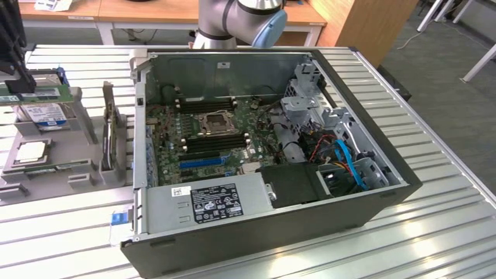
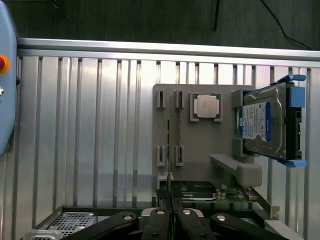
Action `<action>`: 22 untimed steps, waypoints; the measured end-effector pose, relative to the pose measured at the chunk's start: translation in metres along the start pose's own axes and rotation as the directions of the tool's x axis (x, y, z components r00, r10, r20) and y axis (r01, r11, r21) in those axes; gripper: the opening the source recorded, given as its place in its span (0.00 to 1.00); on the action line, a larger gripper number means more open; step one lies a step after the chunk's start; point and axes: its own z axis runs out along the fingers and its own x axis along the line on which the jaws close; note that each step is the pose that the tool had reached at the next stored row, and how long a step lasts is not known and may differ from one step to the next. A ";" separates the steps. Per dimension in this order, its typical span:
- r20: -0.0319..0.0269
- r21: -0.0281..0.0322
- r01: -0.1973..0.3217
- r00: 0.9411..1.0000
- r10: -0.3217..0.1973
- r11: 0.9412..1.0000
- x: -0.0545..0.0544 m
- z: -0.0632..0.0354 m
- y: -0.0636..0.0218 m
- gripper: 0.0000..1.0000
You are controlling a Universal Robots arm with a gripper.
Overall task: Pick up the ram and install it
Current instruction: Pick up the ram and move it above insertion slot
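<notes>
The ram (image 1: 39, 93) is a thin green stick with a white label, hanging level above the grey parts holder (image 1: 78, 139) at the exterior view's left. My gripper (image 1: 21, 83) comes down on it from above and is shut on its top edge. In the wrist view the ram (image 2: 170, 140) appears edge-on as a thin dark line running out from between my closed gripper (image 2: 170, 216). The open computer case (image 1: 387, 174) lies in the middle of the table, with black memory slots (image 1: 211, 142) on its motherboard beside the processor socket (image 1: 213, 122).
On the holder lie a blue-labelled hard drive (image 1: 43, 113) (image 2: 265, 125), a processor chip (image 1: 31, 152) (image 2: 206, 106) and an upright expansion card (image 1: 108, 133). A blue slot (image 1: 203, 161), the power supply (image 1: 209, 203) and blue cables (image 1: 352, 165) fill the case. The arm's base (image 1: 232, 23) stands behind it.
</notes>
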 end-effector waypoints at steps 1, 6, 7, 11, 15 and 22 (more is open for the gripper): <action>0.000 0.000 0.000 1.000 0.000 1.000 0.000 0.0000 -0.0017 0.11; 0.000 0.000 0.000 1.000 0.000 1.000 0.000 -0.0003 -0.0096 0.11; 0.000 0.000 0.000 1.000 0.000 1.000 0.000 -0.0003 -0.0112 0.11; 0.000 0.000 0.000 1.000 0.000 1.000 0.000 -0.0005 -0.0210 0.11; 0.000 0.000 0.000 1.000 0.000 1.000 0.000 -0.0007 -0.0277 0.11; 0.000 0.000 0.000 1.000 0.000 1.000 0.000 -0.0011 -0.0409 0.11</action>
